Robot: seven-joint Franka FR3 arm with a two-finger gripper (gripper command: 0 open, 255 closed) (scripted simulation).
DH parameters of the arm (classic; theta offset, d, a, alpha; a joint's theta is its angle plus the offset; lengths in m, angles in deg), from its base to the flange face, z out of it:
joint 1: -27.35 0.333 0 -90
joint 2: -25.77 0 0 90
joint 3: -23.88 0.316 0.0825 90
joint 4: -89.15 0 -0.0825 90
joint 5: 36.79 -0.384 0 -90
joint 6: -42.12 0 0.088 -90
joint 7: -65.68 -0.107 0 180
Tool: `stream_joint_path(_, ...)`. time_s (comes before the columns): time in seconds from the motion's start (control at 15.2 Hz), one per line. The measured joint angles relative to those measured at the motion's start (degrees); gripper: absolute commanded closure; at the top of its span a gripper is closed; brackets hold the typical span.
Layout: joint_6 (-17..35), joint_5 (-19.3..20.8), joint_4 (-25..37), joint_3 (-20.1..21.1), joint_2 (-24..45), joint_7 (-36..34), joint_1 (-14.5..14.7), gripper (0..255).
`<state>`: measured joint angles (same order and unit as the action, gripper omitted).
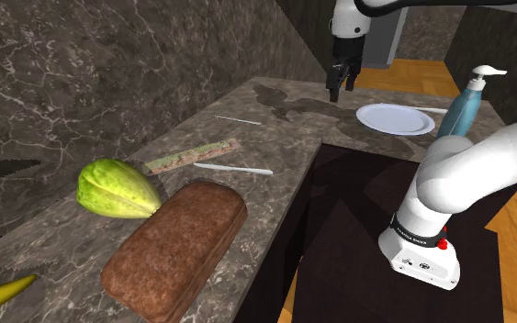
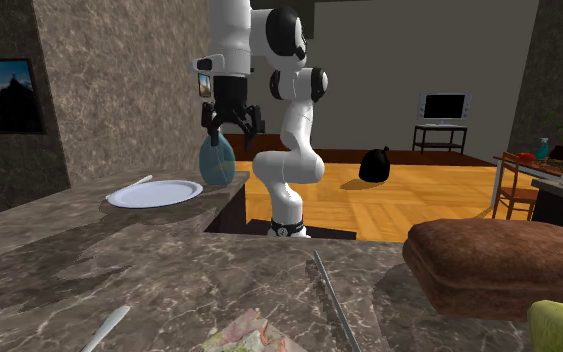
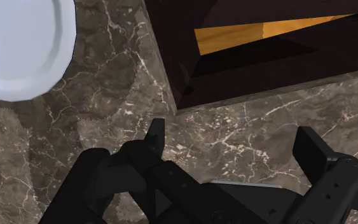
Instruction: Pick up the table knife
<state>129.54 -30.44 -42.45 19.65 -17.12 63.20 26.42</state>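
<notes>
Knife [image 1: 233, 169], thin, stiff, flat on the desk [image 1: 284, 128], looks light but slippery, so pinch across its width; jaws wide, empty.

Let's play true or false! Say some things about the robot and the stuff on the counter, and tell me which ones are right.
1. The tool is open. True.
2. The tool holds the knife. False: the knife lies on the counter, apart from the tool.
3. The bread lies on the plate. False: it lies on the counter, beside the green fruit.
4. A blue bottle stands by the plate. True.
</notes>
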Motion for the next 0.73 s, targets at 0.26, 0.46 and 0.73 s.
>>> stream_joint_path(0.26, 2.2, -1.1, 0.2, 1.1, 2.7, -0.1, 1.4, 0)
stream_joint_path(0.46, 5.6, -2.3, 1.2, 2.3, 7.4, 0.2, 3.2, 0)
stream_joint_path(0.73, 9.3, -3.8, 2.5, 4.0, 12.6, 0.8, 5.5, 0)
